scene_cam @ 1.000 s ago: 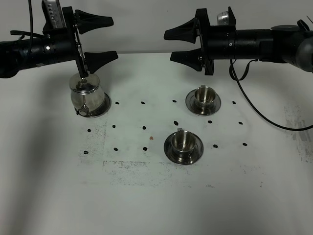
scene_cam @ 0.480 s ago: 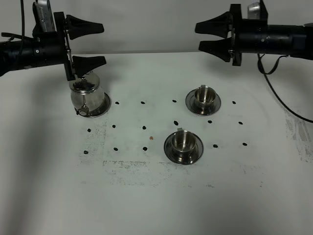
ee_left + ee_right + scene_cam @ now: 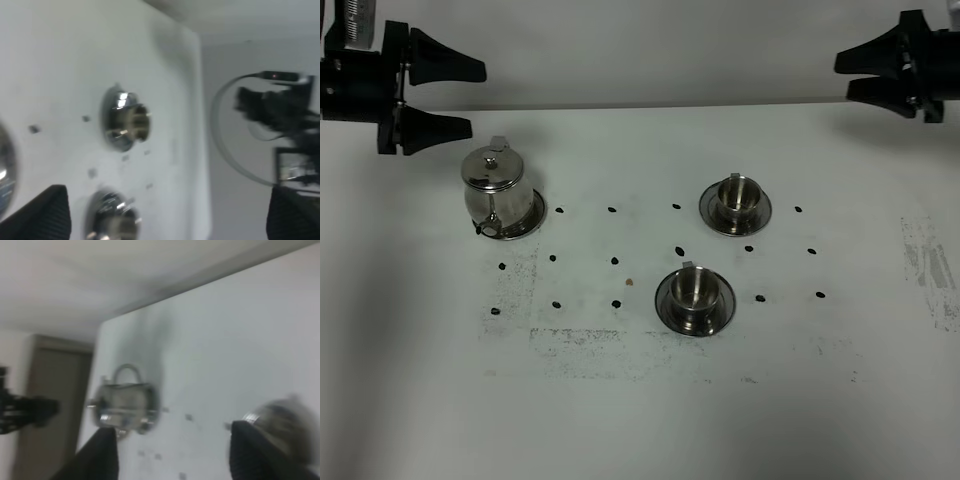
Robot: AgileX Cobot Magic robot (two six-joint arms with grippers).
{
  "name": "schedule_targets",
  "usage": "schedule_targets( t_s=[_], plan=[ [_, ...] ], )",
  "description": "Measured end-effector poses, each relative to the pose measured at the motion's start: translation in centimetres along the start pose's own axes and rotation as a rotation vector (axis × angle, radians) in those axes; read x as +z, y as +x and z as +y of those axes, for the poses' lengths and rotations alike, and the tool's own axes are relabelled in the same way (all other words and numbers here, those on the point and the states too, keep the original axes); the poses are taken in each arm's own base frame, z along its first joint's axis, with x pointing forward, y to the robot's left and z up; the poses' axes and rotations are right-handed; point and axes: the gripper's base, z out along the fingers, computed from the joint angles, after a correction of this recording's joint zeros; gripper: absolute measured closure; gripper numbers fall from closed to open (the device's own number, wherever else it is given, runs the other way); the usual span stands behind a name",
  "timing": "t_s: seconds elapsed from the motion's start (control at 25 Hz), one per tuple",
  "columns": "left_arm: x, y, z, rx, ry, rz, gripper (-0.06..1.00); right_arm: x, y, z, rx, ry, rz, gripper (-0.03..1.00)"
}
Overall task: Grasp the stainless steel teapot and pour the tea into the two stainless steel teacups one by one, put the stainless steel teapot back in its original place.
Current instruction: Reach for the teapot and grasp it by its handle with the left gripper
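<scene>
The stainless steel teapot (image 3: 498, 188) stands upright on its saucer, the original place (image 3: 532, 219), at the table's left. The two stainless steel teacups sit on their own saucers, one farther back (image 3: 735, 195) and one nearer the front (image 3: 693, 288). My left gripper (image 3: 474, 98) hovers open above and to the left of the teapot, touching nothing. At the far right my right gripper (image 3: 846, 77) is open and empty, well behind the cups. The left wrist view shows both teacups (image 3: 125, 120) (image 3: 112, 220), blurred. In the right wrist view the teapot (image 3: 125, 404) appears beyond the dark fingers (image 3: 102, 455).
The white table (image 3: 640, 400) carries rows of small black dots around the steelware and a worn patch at its right edge (image 3: 925, 265). A pale wall rises behind the table.
Both arms have drawn back outward, the left one leftward off the teapot's lid, the right one rightward away from the far cup. The teapot and cups have stayed put.
</scene>
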Motion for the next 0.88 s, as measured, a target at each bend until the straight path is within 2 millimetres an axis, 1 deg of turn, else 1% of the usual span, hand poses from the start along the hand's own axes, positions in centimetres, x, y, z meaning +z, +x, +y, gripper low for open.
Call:
schedule_targets(
  t_s=[0.08, 0.2, 0.36, 0.44, 0.52, 0.6, 0.72, 0.76, 0.88],
  plan=[
    [-1.0, 0.2, -0.4, 0.027, -0.056, 0.007, 0.18, -1.9, -0.1, 0.9, -0.042, 0.072, 0.007, 0.49],
    [-2.4, 0.6, -0.8, 0.06, -0.137, 0.018, 0.18, -4.5, 0.2, 3.6, -0.134, 0.216, 0.039, 0.49],
    [-4.5, 0.7, -1.2, 0.07, -0.193, -0.008, 0.18, -8.5, 1.2, 8.9, -0.242, 0.416, 0.031, 0.49],
    [-5.3, 0.7, -1.4, 0.074, -0.204, -0.024, 0.18, -10.8, 2.2, 12.1, -0.29, 0.486, -0.008, 0.49],
    [-5.7, 0.8, -1.9, 0.087, -0.21, -0.032, 0.18, -12.7, 3.7, 14.8, -0.323, 0.541, -0.042, 0.5],
    [-5.9, 0.8, -2.4, 0.098, -0.213, -0.038, 0.18, -14.4, 5.7, 17.3, -0.339, 0.588, -0.08, 0.51],
    [-6.2, 1.0, -3.0, 0.111, -0.213, -0.046, 0.18, -16.3, 9.3, 19.4, -0.344, 0.655, -0.136, 0.53],
    [-6.3, 1.0, -3.2, 0.115, -0.213, -0.048, 0.18, -16.7, 10.3, 19.5, -0.347, 0.685, -0.176, 0.54],
    [-6.4, 1.0, -3.3, 0.117, -0.213, -0.05, 0.18, -18.2, 13.8, 20.6, -0.394, 0.746, -0.333, 0.54]
  ],
)
